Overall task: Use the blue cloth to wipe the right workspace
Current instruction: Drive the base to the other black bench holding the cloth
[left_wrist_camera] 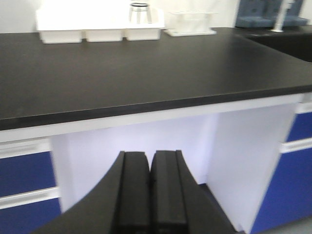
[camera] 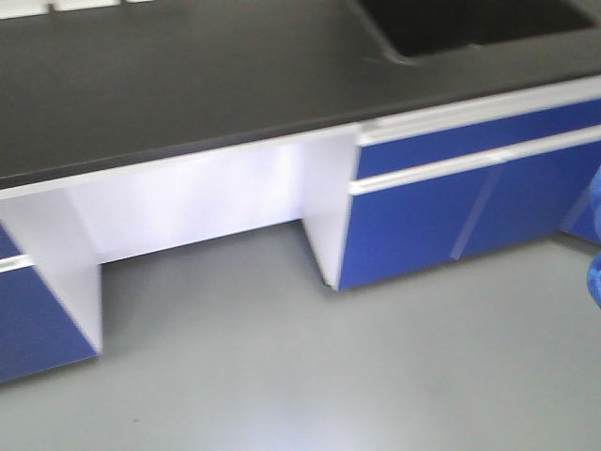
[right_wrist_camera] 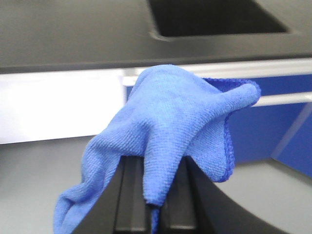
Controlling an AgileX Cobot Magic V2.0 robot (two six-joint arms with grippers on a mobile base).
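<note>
Right wrist view, nearest item: right gripper (right_wrist_camera: 154, 195), jaws pinching a fold of the blue cloth (right_wrist_camera: 175, 112). The cloth is bunched over both fingers, with one tail hanging at lower left. It is held in the air, touching no surface.
Beyond it: grey floor (right_wrist_camera: 44, 165), a white cabinet panel, blue drawer fronts (right_wrist_camera: 273, 126), then a black benchtop (right_wrist_camera: 73, 34) with a sunken sink (right_wrist_camera: 214, 17).
Left wrist view, nearest item: left gripper (left_wrist_camera: 150, 170), fingers pressed together, holding nothing. Beyond it, the same style of black top, with white bins (left_wrist_camera: 97, 24) along its back edge.
Front view: a sliver of the cloth shows at the right edge.
Right workspace: not made out in any view. The top seen here, with its bins and sink, is judged to be the other bench.
Step in hand, judged: carrying the cloth to the surface.
Handling note: keep the pinch firm. On arrival, lower the gripper until the loose folds lie flat on the black top. Press lightly and sweep in overlapping passes. Keep the bare fingertips off the surface.
</note>
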